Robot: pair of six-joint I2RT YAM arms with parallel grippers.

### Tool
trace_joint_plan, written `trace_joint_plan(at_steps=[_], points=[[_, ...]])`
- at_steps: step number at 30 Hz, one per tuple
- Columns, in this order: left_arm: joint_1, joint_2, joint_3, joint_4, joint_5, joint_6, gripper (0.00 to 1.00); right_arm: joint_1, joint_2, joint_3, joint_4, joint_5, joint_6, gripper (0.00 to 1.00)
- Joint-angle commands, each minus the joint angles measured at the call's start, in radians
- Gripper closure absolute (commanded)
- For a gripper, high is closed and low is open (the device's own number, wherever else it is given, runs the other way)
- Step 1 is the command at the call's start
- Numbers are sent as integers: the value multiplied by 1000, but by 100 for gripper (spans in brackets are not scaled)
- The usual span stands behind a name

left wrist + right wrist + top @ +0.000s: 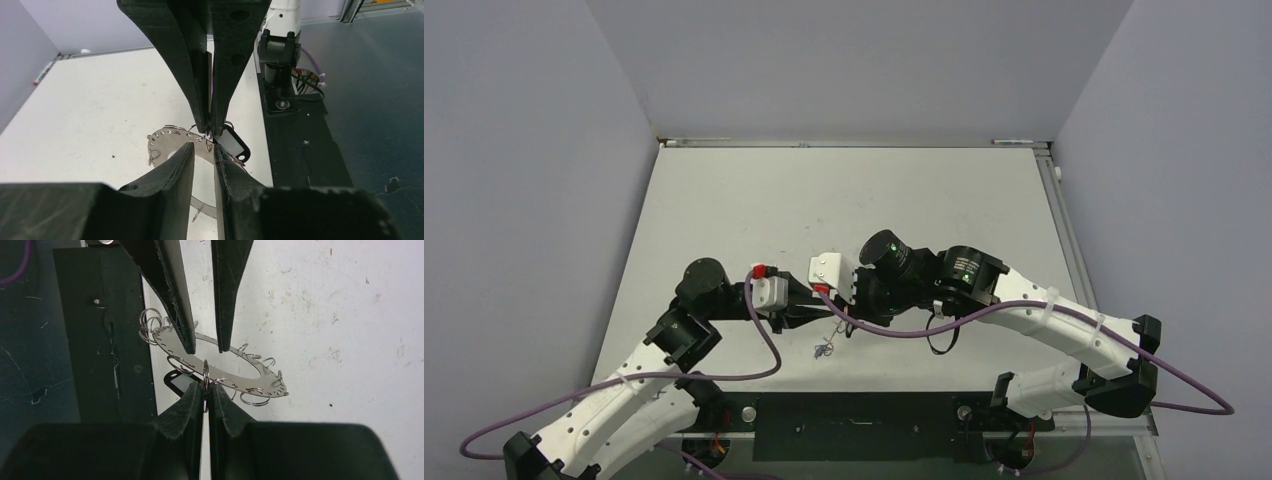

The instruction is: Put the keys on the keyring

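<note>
White tabletop; one flat grey metal keyring rimmed with wire loops sits mid-frame between two grippers. Right gripper pinches one loop tight; left gripper jaws nearly closed astride its band, grip unclear. One black-headed key just beside the keyring.

You have a white, speck-marked table under even light; plain grey-lilac walls rise close against the table's left, far and right edges; a metal rail runs along the table's far edge; a black plate lies along its near edge.
</note>
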Motion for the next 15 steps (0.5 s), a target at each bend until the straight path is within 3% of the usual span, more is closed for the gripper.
trace_joint_plan(at_steps=[1,15], points=[[-3,22,13,92,48,-60,82,11,-24,14,35,-25,-16,95],[-34,55,12,99,61,-87,80,32,7,51,25,-18,-27,95]])
